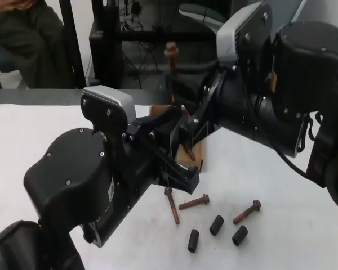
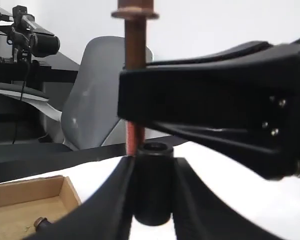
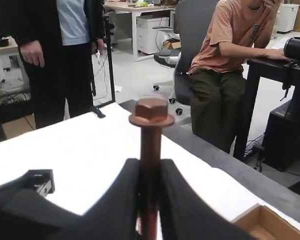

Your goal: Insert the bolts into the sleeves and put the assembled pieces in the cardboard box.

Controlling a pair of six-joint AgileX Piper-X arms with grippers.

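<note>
Lying on the bench (image 1: 270, 180) are three bolts (image 1: 194, 201) and three sleeves (image 1: 216, 225)

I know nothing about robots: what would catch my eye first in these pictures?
The right end effector holds a copper-coloured bolt upright, head up, between the two arms. Right by its lower end, the left end effector grips a black sleeve, opening upward. Three loose bolts and three sleeves lie at the near side of the white bench.

Left gripper (image 2: 153, 165) clamped tight, right gripper (image 3: 150, 167) clamped just above it, both raised
</note>
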